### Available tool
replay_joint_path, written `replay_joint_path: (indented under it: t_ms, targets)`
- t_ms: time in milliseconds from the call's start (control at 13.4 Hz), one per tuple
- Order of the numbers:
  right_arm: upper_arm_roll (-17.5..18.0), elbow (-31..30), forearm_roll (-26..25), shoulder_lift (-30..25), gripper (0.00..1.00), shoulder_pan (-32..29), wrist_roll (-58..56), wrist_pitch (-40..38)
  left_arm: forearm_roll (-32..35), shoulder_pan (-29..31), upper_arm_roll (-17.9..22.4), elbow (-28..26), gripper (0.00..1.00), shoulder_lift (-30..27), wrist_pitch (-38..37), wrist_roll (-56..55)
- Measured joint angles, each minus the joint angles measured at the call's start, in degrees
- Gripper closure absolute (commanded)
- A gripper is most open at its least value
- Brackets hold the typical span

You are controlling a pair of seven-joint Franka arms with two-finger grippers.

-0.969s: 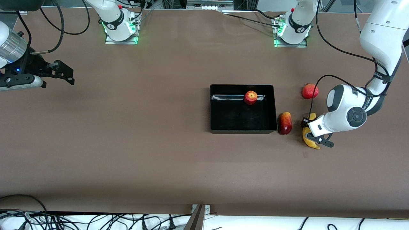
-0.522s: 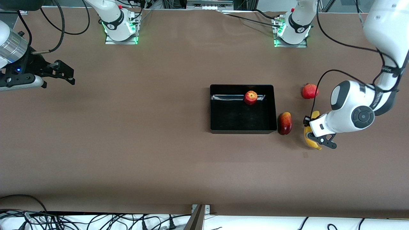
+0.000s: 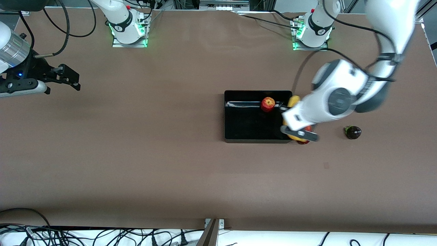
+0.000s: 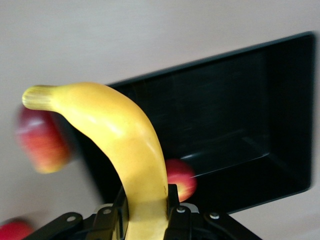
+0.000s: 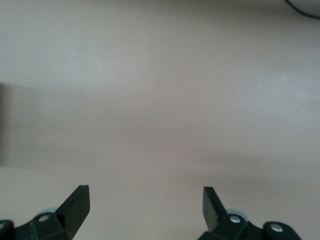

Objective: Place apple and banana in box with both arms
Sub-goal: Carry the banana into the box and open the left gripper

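Left gripper clamped on the banana, hanging over the box edge; apple already inside. Right gripper waits with fingers spread wide over bare table.

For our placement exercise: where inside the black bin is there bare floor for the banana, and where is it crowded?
The black rectangular plastic bin has bare floor nearer the front camera. The small red apple crowds its wall toward the bases; the left hand, gripping the yellow curved banana, crowds the left arm's end.

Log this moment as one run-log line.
left gripper: shut on banana, over box edge | right gripper: open, waiting over table | apple: in box
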Motion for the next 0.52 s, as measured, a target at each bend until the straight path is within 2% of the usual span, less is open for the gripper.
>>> replay_joint_path:
  t_ms: [298,447,522]
  targets:
    - [0.01,0.09,0.00,0.03,0.00,0.00,0.00,0.00,0.43,-9.28,1.95,-0.87,1.00,7.12,10.03,-9.97]
    - [0.02,0.13,0.00,0.04,0.00,0.00,0.00,0.00,1.88,-13.31,5.89,-0.98,1.00,10.00,13.46,-10.58]
    - [0.02,0.15,0.00,0.04,0.00,0.00,0.00,0.00,2.03,-15.26,7.71,-1.04,0.96,11.26,14.74,-10.63]
